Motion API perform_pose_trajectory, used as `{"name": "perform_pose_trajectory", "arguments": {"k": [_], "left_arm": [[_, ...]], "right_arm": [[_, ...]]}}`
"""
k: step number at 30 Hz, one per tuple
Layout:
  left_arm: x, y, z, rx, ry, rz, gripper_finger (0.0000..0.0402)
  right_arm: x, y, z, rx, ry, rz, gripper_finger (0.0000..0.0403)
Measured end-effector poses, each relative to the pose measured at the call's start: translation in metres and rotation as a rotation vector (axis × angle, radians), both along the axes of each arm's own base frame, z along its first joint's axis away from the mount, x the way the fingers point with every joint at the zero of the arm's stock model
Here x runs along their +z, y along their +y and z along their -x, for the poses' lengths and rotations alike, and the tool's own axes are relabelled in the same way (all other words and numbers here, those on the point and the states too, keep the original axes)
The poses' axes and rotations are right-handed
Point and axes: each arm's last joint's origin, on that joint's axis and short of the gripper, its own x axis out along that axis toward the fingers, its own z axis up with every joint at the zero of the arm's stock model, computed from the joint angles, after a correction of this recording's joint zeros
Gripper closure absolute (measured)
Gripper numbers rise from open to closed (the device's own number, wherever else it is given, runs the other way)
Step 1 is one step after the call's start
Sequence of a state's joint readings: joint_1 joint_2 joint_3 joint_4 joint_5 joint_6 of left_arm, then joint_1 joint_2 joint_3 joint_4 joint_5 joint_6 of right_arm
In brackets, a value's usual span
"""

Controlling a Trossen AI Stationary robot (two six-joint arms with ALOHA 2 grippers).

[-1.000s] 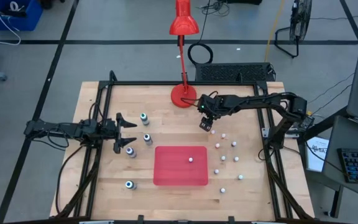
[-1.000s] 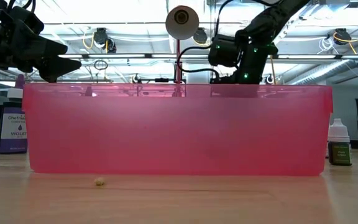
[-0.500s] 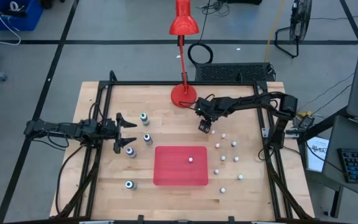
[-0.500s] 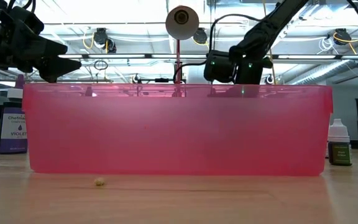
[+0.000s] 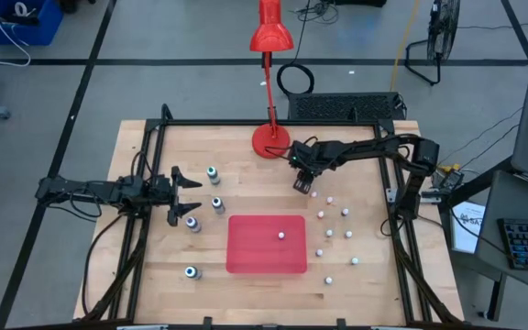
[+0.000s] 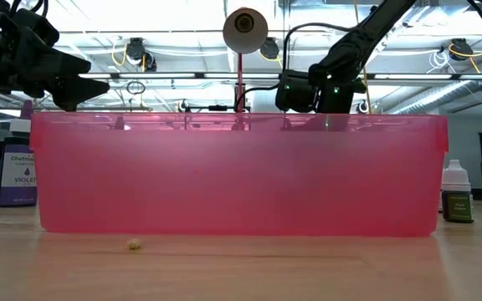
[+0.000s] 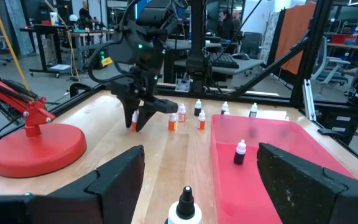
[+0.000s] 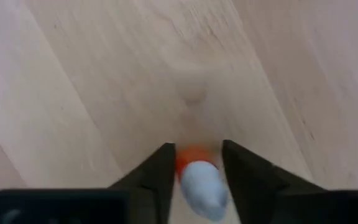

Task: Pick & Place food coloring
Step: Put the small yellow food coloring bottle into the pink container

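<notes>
Right wrist view, orange food coloring bottle [image 8: 197, 174] between right tool [image 8: 194, 171] fingers

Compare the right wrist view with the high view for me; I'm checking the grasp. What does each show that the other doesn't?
Only the right wrist view shows an orange bottle with a white cap squeezed between the right hand's fingers. Only the high view shows the red tray, the left hand waiting open, the scattered bottles and the lamp. Both show the right hand low over the wooden table.

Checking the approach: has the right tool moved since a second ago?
Yes. In the low view the right tool has dropped toward the rim of the translucent red plastic tray; from above it sits slightly nearer the red desk lamp's round base.
</notes>
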State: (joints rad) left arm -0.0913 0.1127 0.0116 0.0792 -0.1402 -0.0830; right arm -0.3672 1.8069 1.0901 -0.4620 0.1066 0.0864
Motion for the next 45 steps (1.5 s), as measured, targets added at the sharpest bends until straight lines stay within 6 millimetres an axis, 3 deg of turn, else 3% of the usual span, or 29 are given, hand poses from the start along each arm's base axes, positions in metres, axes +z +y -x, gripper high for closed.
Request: {"name": "perform_pose_trajectory", "arguments": {"k": [3,7,12,20,26,31,34,37,45], "left_arm": [[0.000,0.000,0.000,0.000,0.000,0.000,0.0096],[0.000,0.000,0.000,0.000,0.001,0.000,0.0096],[0.000,0.000,0.000,0.000,0.001,0.000,0.0096],[0.000,0.000,0.000,0.000,0.000,0.000,0.0096],[0.000,0.000,0.000,0.000,0.000,0.000,0.0096],[0.000,0.000,0.000,0.000,0.000,0.000,0.0096],[0.000,0.000,0.000,0.000,0.000,0.000,0.0096],[0.000,0.000,0.000,0.000,0.000,0.000,0.0096],[0.000,0.000,0.000,0.000,0.000,0.000,0.0096]], "right_arm": [[0.001,0.000,-0.001,0.021,-0.012,0.012,0.0353],[0.008,0.005,-0.004,0.045,-0.034,0.037,0.0353],[0.036,0.027,-0.008,0.104,-0.085,0.117,0.0353],[0.119,0.103,-0.018,0.265,-0.340,0.159,0.0353],[0.184,0.175,-0.025,0.397,-0.351,0.268,0.0353],[0.217,0.218,-0.036,0.441,-0.345,0.308,0.0353],[0.214,0.234,-0.046,0.472,-0.315,0.298,0.0353],[0.192,0.245,-0.057,0.515,-0.234,0.276,0.0353],[0.105,0.256,-0.073,0.566,0.040,0.113,0.0353]]}}
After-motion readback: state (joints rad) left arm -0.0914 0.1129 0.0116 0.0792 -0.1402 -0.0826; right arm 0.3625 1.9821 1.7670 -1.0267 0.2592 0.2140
